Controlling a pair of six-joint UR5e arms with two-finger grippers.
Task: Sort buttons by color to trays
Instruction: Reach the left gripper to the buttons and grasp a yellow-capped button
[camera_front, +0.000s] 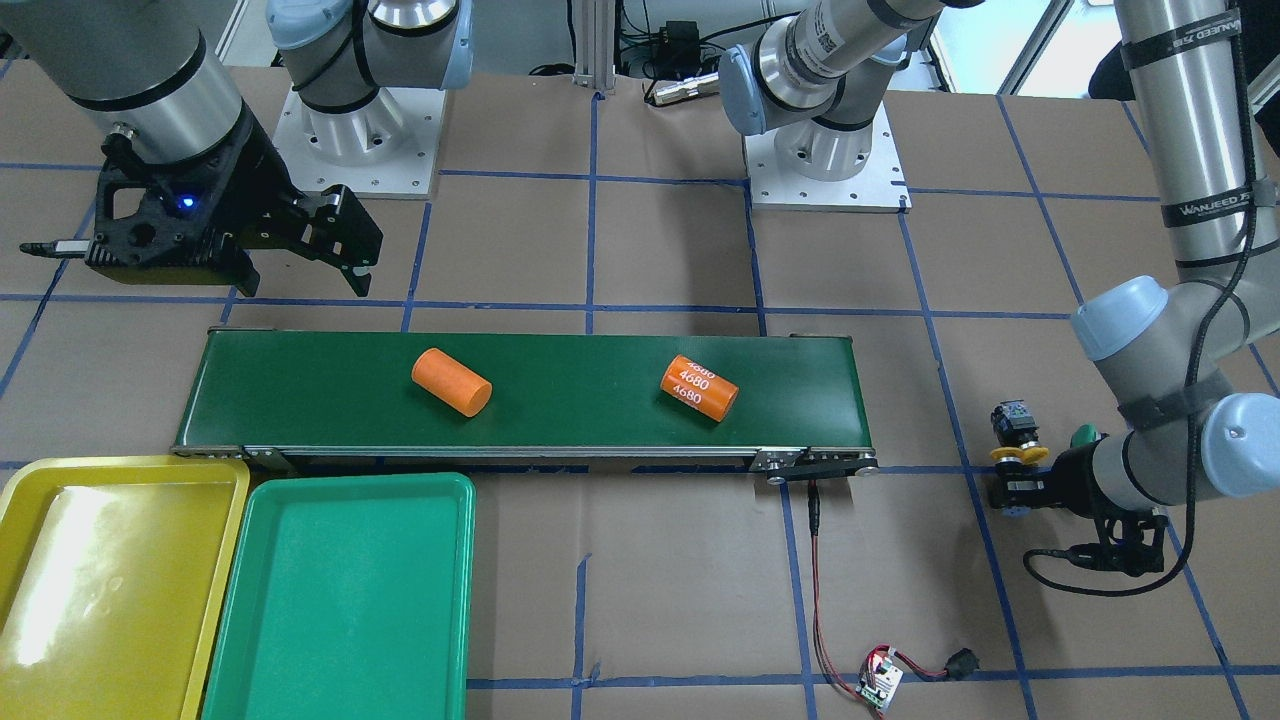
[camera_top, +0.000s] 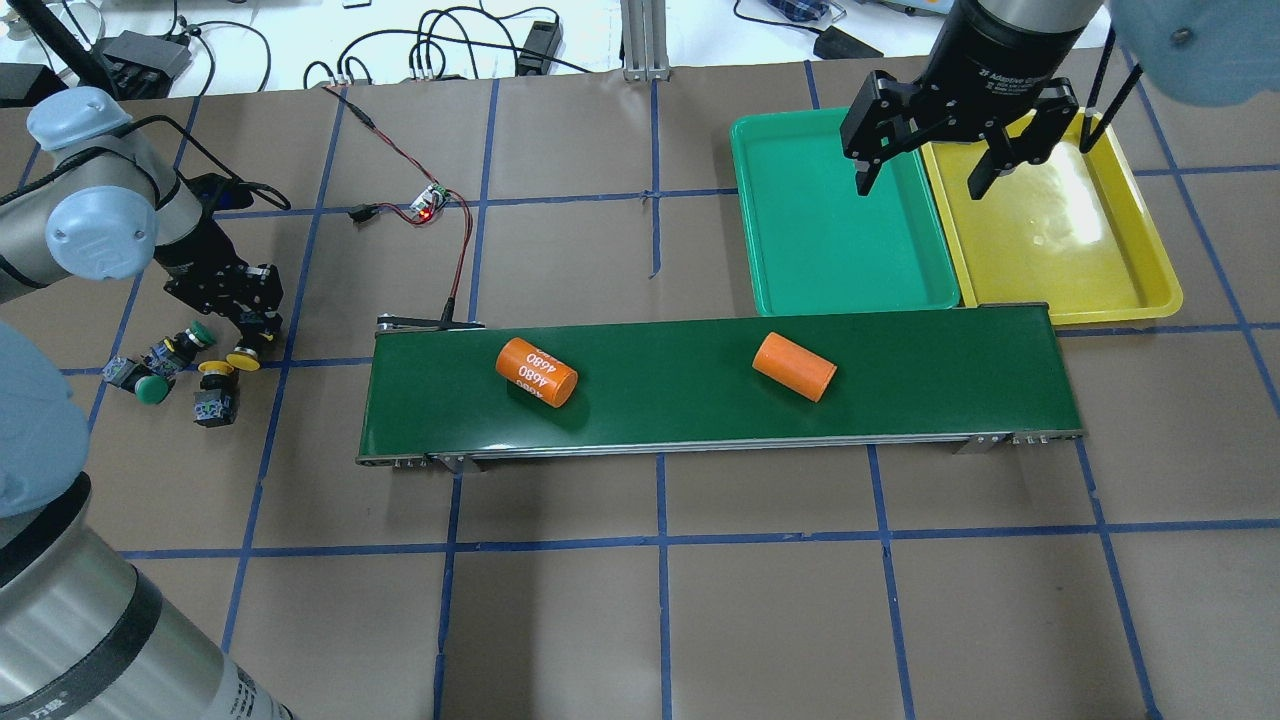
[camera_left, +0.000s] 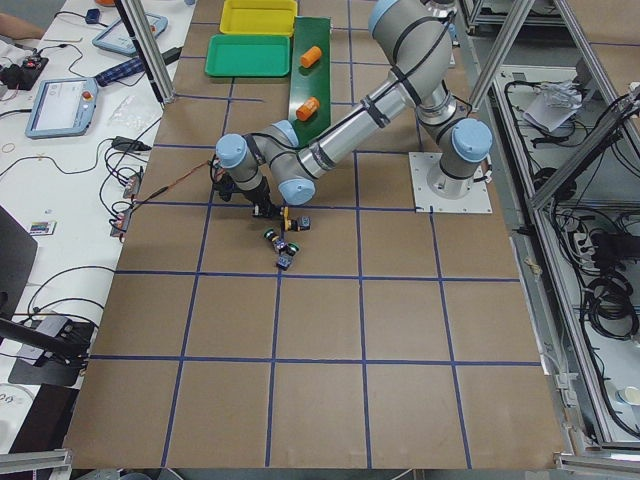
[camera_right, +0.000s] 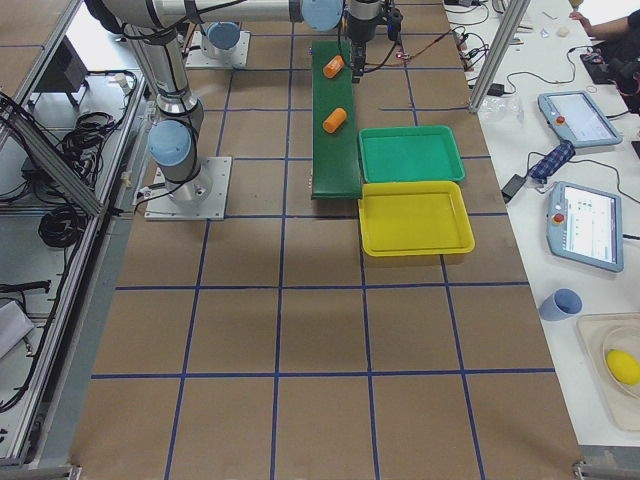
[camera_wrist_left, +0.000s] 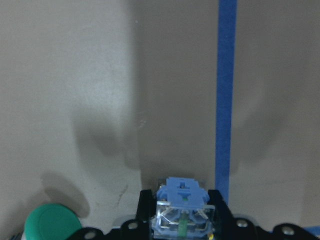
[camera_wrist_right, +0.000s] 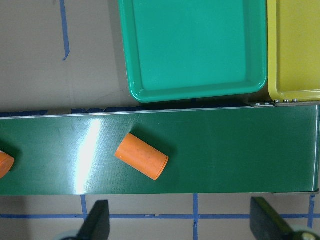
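Counter (camera_top: 560, 620): brown board gridded in blue tape, with cables and gear past its far edge. A dark green conveyor belt (camera_top: 700, 400) runs lengthwise across the middle. On it lie an orange cylinder marked 4680 (camera_top: 536, 372) toward the left end and a plain orange cylinder (camera_top: 794, 366) right of centre. Both are on their sides, well apart.

All buttons sit on bare board off the belt's left end, near the counter's left edge.
- Left pincer (camera_top: 250, 338) is low over the cluster, fingers pressed against both sides of the yellow button (camera_top: 243, 357).
- The wrist view shows that button's blue-and-clear body (camera_wrist_left: 182, 215) snug between the black fingers.
- Second yellow button (camera_top: 214, 392) lies just beside it, on the robot's side, free.
- Green button (camera_top: 200, 333) and second green button (camera_top: 150, 388) lie further left, close together and tipped over.

A circuit board (camera_top: 430, 203) lies toward the far edge. Its red wire (camera_top: 462, 255) trails to the belt's left end.

Green tray (camera_top: 830, 230) and yellow tray (camera_top: 1080, 250) touch side by side near the far right corner, against the belt's far side. The belt and both cylinders lie between cluster and trays.

Right pincer (camera_top: 922, 182) hangs high at the right end, fingers spread wide. From overhead it overlaps the seam between the trays.
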